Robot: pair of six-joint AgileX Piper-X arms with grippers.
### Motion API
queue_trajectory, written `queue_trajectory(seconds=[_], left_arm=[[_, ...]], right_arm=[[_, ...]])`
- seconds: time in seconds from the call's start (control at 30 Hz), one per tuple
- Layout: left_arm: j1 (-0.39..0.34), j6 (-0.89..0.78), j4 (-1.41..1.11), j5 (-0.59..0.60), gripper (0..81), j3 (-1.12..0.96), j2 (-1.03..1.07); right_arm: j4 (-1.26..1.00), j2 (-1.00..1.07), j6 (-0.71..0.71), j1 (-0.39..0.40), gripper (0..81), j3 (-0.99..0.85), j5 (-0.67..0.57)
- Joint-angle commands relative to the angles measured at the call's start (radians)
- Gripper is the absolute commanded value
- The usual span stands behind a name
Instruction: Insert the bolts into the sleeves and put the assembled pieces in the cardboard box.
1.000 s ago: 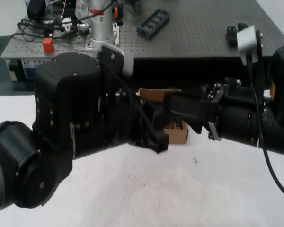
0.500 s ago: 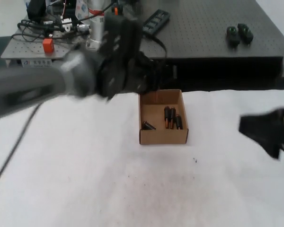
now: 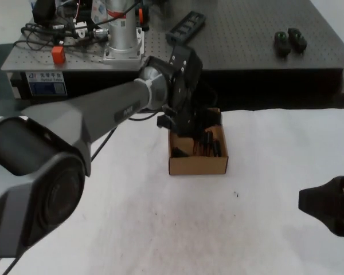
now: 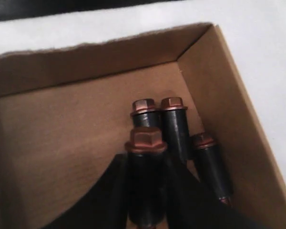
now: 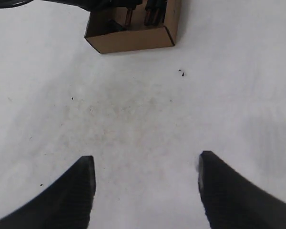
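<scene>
**High view.** The left arm (image 3: 112, 112) runs from the near left corner across the white counter (image 3: 160, 229) to the cardboard box (image 3: 198, 165). The box sits mid-counter, toward the far edge. The left hand (image 3: 188, 132) is down over the box's left half. Assembled pieces (image 3: 211, 143) lie in the right half; the count is not readable here. The right hand (image 3: 327, 207) hangs at the near right edge, well apart from the box. A grey perforated table (image 3: 246, 40) stands behind the counter.

**Left wrist view.** The left hand is clenched on one held piece (image 4: 145, 186), a black sleeve with a copper-coloured bolt head. The two dark fingers (image 4: 112, 200) grip it by the sleeve. It is inside the box, over the floor; I cannot tell whether it touches. Three more pieces lie side by side on the floor near one side wall, just beside the held piece, with their heads pointing the same way.

**Right wrist view.** The right hand is released, its fingers wide apart with nothing between them, above bare counter. The box lies ahead of it, well apart.
</scene>
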Motion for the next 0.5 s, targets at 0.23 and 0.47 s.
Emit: queue_trajectory(seconds=[0.23,0.47], left_arm=[[0.0,-0.072,-0.005,0.031,30.8,-0.02,-0.013],[0.0,-0.037,0.096,-0.066,11.3,-0.019,-0.154]], right_arm=[[0.003,-0.002,-0.011,-0.005,46.2,-0.003,0.013],[-0.003,-0.05,-0.044,-0.005,45.6,-0.003,0.025]])
